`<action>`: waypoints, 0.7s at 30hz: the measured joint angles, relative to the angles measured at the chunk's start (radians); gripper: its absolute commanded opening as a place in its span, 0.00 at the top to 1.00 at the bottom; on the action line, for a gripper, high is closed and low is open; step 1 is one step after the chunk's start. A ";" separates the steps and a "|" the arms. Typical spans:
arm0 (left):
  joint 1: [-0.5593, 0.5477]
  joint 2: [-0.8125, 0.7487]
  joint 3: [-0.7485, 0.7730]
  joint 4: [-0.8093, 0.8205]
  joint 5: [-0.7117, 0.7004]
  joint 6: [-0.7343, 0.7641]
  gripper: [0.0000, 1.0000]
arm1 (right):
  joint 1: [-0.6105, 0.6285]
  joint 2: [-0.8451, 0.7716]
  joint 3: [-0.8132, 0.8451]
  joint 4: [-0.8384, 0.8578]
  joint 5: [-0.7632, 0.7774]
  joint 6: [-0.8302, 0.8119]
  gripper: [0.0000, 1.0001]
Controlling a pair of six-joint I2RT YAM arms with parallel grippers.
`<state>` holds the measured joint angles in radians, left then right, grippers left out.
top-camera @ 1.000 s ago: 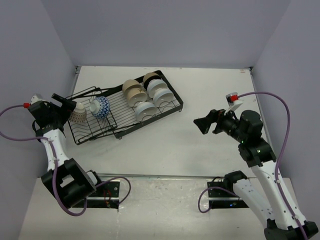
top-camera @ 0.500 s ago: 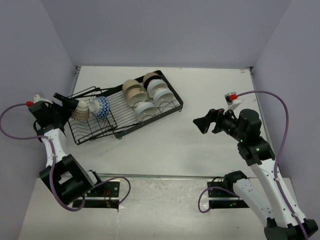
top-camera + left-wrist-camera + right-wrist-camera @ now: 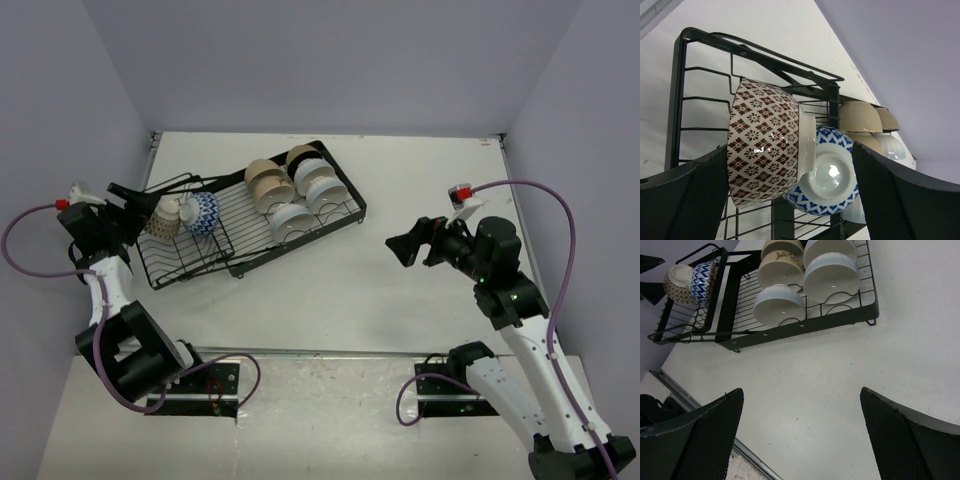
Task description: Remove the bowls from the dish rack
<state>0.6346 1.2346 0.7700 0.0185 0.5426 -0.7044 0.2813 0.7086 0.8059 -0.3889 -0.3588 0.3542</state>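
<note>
Since a second ago my left gripper (image 3: 140,207) has pushed in toward the end basket of the black wire dish rack (image 3: 710,37). The round ceramic bowl with the brown-and-white diamond pattern (image 3: 765,142) has slid against its blue-and-white patterned neighbour (image 3: 827,172).

Left jaws stand wide apart, gripping nothing. The brown-patterned bowl lies on its side between them, hard up to one finger (image 3: 695,195) and clear of the other. Just behind it, touching, sits the blue-and-white bowl, foot ring toward me. Farther past the jaws, two beige bowls (image 3: 860,116) rest rim-down.

My right gripper (image 3: 405,250) hangs over the bare white table (image 3: 805,370) with its jaws spread and nothing in them. Well ahead of them is the rack's long side, with plain white bowls (image 3: 780,305) upturned in the slots, then the beige ones behind.
</note>
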 measured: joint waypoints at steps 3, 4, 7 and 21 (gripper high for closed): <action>0.000 0.014 0.000 0.025 0.017 -0.018 0.10 | 0.000 0.000 0.000 0.000 0.000 0.000 0.01; 0.000 0.019 0.000 0.034 0.024 -0.022 0.10 | 0.000 0.000 0.000 0.000 0.000 0.000 0.01; 0.000 0.028 -0.012 0.064 0.043 -0.039 0.14 | 0.000 0.000 0.000 0.000 0.000 0.000 0.01; 0.000 0.074 -0.047 0.143 0.079 -0.099 0.37 | 0.000 -0.003 0.000 0.000 0.000 -0.001 0.01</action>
<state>0.6346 1.3090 0.7235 0.1619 0.6212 -0.8032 0.2813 0.7059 0.8059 -0.3889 -0.3588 0.3531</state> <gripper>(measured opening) 0.671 0.987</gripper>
